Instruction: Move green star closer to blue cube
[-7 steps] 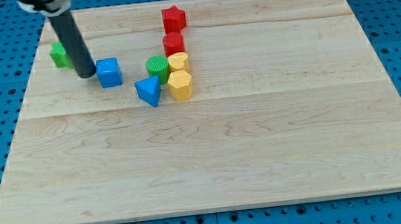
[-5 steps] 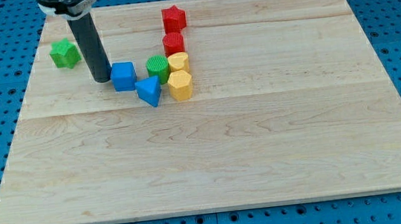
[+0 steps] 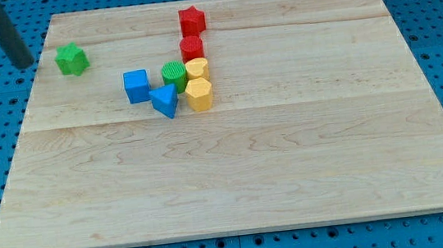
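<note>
The green star [image 3: 72,59] lies near the board's top left corner. The blue cube [image 3: 137,86] sits to its lower right, about a block-and-a-half's gap away. My tip [image 3: 24,64] is at the view's left, just off the board's left edge, to the left of the green star and apart from it. The rod rises up and to the left out of view.
A blue triangular block [image 3: 165,101] touches the blue cube's lower right. A green cylinder [image 3: 173,74], two yellow blocks [image 3: 197,69] [image 3: 199,95], a red cylinder [image 3: 191,48] and a red star [image 3: 192,20] cluster at top centre. The wooden board [image 3: 235,172] lies on a blue pegboard.
My tip pushed the blue cube rightward toward the blue triangle, then swung far left, past the green star, off the board's left edge. The green star has not moved.
</note>
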